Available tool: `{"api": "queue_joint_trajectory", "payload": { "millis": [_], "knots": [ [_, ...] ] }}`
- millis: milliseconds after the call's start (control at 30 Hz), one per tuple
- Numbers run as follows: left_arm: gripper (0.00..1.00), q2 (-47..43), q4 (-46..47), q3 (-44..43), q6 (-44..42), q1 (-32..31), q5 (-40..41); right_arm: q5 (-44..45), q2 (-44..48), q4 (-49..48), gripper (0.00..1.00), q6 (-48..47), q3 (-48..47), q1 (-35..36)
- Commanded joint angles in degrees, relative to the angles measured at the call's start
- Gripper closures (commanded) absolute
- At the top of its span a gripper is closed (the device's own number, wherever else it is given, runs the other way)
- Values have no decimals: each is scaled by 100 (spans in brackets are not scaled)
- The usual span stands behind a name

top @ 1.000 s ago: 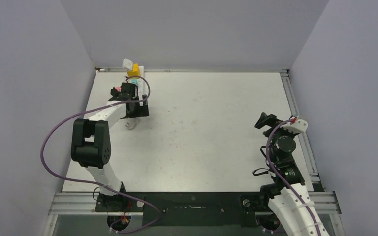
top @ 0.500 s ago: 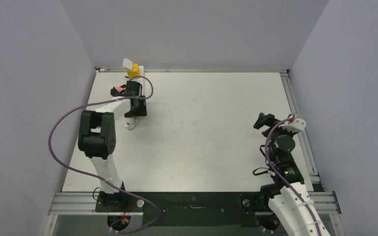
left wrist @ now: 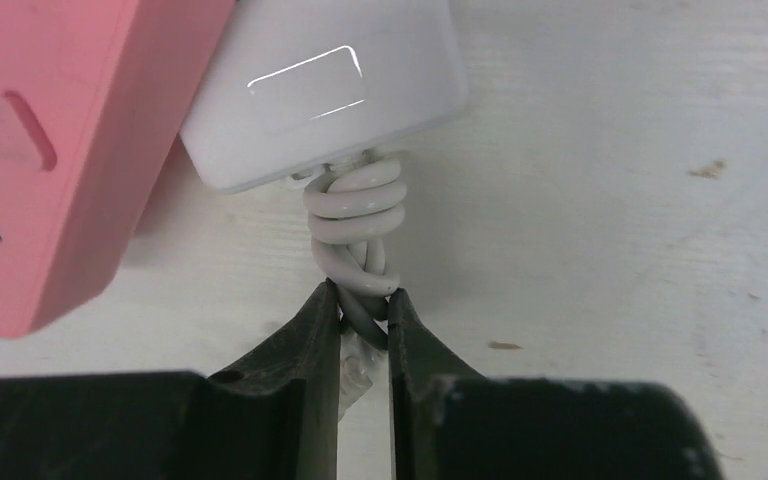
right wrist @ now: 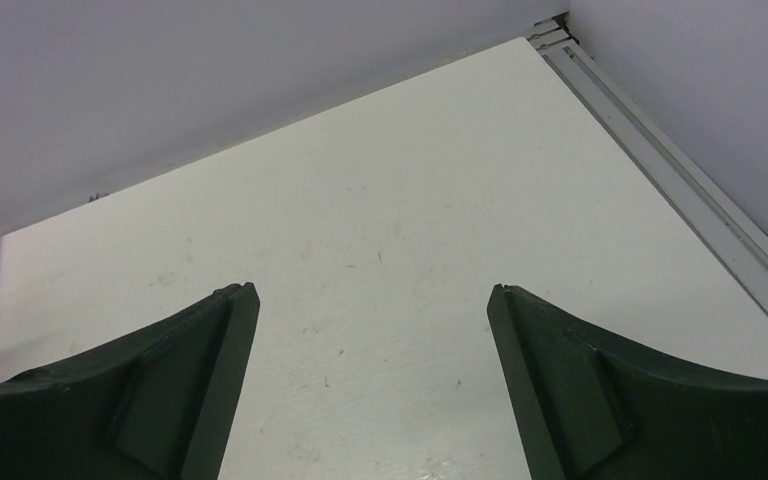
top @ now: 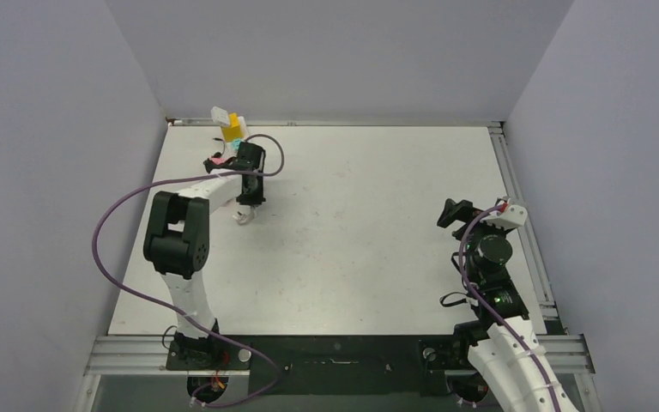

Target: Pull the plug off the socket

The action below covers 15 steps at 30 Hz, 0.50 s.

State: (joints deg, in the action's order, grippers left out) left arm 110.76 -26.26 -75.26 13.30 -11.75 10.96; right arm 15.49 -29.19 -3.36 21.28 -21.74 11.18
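Tabletop (top: pixel 377 215), white and lightly scuffed, enclosed by pale grey walls (top: pixel 335 51) on three sides, seen from above. Left arm (top: pixel 176 236) reaches to the far left corner, a purple cable (top: pixel 103 249) looping from its base to its wrist. Right arm (top: pixel 491 257) is folded near the right edge, well apart from the strip.

Power strip (top: pixel 234 130) lies in the far left corner, close to the back wall, mostly hidden under the left arm's wrist. Its yellow section and slivers of teal and pink show. A small white piece (top: pixel 220 113) sits against the far end of the yellow section, too small to identify.

Right gripper (right wrist: pixel 372 300): fingers spread wide above the table.

Wrist view of the left arm: pink section (left wrist: pixel 50 150) of the strip at upper left, with an oval recess and small slots. Just beside it is a glossy white block (left wrist: pixel 325 90) bearing a rounded-rectangle outline. Whether this block is a plug or the strip's own end cannot be told. White cord (left wrist: pixel 355 215) leaves the block's near face, coiled and twisted on itself.

Left gripper (left wrist: pixel 364 305): black fingers (left wrist: pixel 315 340) pressed together on the cord, pinching it just below the coils, close above the table.
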Motion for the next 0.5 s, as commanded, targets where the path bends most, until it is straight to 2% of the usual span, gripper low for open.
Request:
{"api": "queue_joint_trajectory", "payload": {
  "millis": [0,200,333,467],
  "knots": [
    [100,44,-146,-218,167,-862,-474,-225,-130,-217,10,-89,-27,-37],
    [100,69,-174,-112,531,-1954,-838,-456,-191,-180,10,-106,-63,-39],
    [100,23,-10,172,864,-2653,-1331,-542,-266,-83,10,-70,-135,-38],
    [100,-111,110,439,1234,-3387,-1486,-753,-341,70,10,-38,-258,-38]
  ]
}}
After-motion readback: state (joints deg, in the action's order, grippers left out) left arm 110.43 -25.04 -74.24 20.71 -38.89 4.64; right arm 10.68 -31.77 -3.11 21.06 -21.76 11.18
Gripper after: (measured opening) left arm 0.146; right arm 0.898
